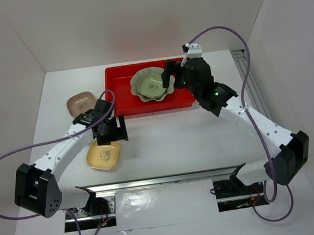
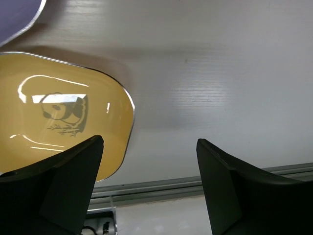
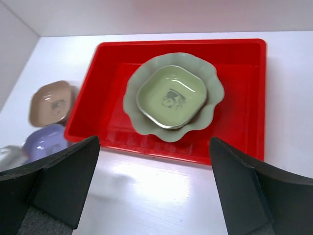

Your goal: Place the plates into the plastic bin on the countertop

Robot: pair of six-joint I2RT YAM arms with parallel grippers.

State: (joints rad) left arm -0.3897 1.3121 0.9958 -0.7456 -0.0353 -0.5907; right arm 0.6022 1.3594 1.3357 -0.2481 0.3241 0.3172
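White countertop [image 1: 171, 144]; we are picking the yellow plate [image 2: 54, 112]. Left gripper [image 2: 149, 142], wide open, empty, must next straddle the rim beneath one finger.

A flat white countertop [image 1: 165, 139] is seen, enclosed on three sides by plain white walls. The back wall [image 1: 134, 18] is set along its far edge, the left wall [image 1: 0, 84] and right wall [image 1: 301, 38] along its sides. A faint pink tinge is cast on the back wall just above the countertop. A metal rail [image 1: 164, 180] is fixed across its near edge, where glare is reflected, and a second rail [image 1: 254, 86] is laid along its right edge.
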